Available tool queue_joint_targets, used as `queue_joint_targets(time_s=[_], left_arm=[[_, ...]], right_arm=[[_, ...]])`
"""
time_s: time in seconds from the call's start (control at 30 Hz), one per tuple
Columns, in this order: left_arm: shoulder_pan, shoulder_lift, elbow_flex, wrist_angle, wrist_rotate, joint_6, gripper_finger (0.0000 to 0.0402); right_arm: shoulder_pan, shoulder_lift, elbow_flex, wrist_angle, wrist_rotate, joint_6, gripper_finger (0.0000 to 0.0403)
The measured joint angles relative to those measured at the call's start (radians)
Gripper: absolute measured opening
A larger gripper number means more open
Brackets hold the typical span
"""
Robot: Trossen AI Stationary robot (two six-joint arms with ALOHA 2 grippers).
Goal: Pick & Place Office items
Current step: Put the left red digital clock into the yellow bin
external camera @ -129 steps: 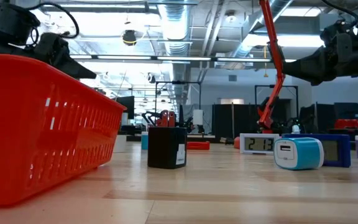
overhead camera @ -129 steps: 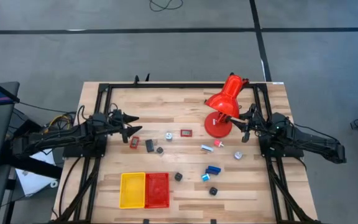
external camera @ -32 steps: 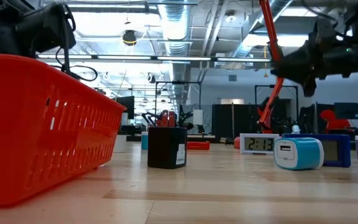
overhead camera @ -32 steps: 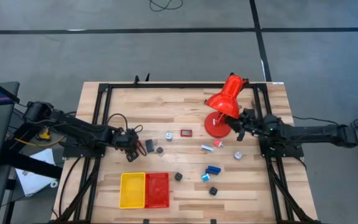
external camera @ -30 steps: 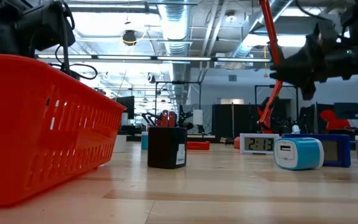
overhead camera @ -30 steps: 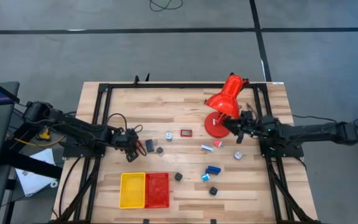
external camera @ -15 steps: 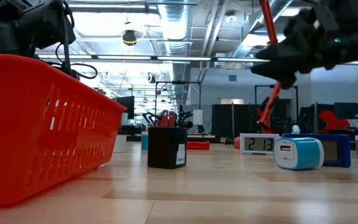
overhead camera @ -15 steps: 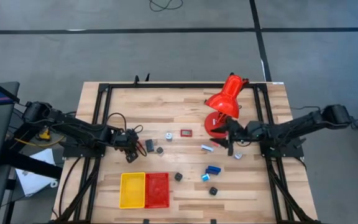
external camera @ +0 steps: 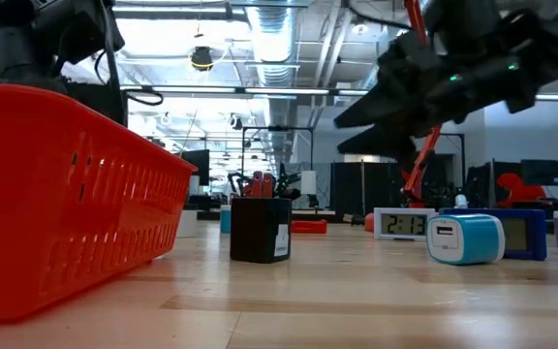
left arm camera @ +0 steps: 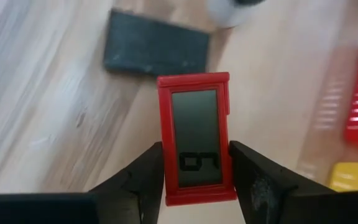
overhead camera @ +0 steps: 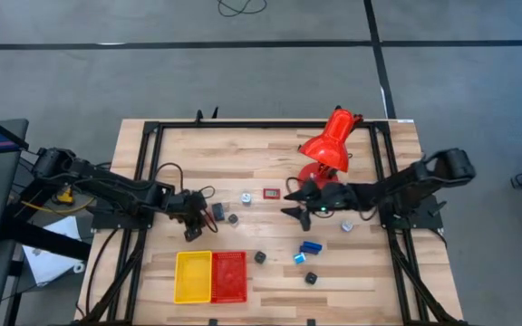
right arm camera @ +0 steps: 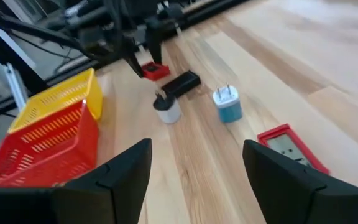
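Left gripper (left arm camera: 194,180): pinched a small red clock (left arm camera: 196,144) just above the table (overhead camera: 243,154), beside a black block (left arm camera: 155,48).
Right gripper (right arm camera: 197,174): fingers spread wide, empty, near the lamp (overhead camera: 329,149).

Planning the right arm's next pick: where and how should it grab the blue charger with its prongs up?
Grip the blue charger by its blocky body, across two opposite flat sides, coming straight down with the open right gripper. It stands upright with its prongs on top, so closing below them is probably safest. The left gripper is shut on a red clock.
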Motion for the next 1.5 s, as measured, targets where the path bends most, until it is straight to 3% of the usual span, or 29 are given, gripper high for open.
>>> queue_joint_targets(time_s=[0.13, 0.27, 0.47, 0.6, 0.7, 0.93, 1.33, 1.5], left_arm=[[0.000, 0.000, 0.040, -0.005, 0.025, 0.076, 0.0153], [0.000, 0.000, 0.081, -0.034, 0.022, 0.106, 0.0155], [-0.002, 0.007, 0.127, -0.004, -0.119, 0.340, 0.0154], [-0.006, 0.016, 0.131, 0.086, -0.260, 0.521, 0.0159], [-0.007, 0.016, 0.130, 0.139, -0.334, 0.626, 0.0160], [-0.007, 0.016, 0.130, 0.180, -0.486, 0.725, 0.0158], [-0.007, 0.016, 0.130, 0.191, -0.517, 0.737, 0.0158], [-0.007, 0.016, 0.130, 0.196, -0.517, 0.737, 0.0160]], right_arm=[[-0.013, 0.099, 0.074, 0.000, -0.005, 0.053, 0.0245], [-0.039, 0.177, 0.145, 0.004, -0.076, 0.190, 0.0245], [-0.074, 0.309, 0.273, 0.014, -0.123, 0.456, 0.0245], [-0.102, 0.383, 0.347, 0.012, -0.209, 0.458, 0.0244], [-0.119, 0.419, 0.399, 0.015, -0.217, 0.418, 0.0244], [-0.141, 0.465, 0.527, 0.018, -0.211, 0.278, 0.0244], [-0.146, 0.531, 0.670, -0.017, -0.179, 0.180, 0.0241], [-0.144, 0.529, 0.669, -0.022, -0.161, 0.171, 0.0194]])
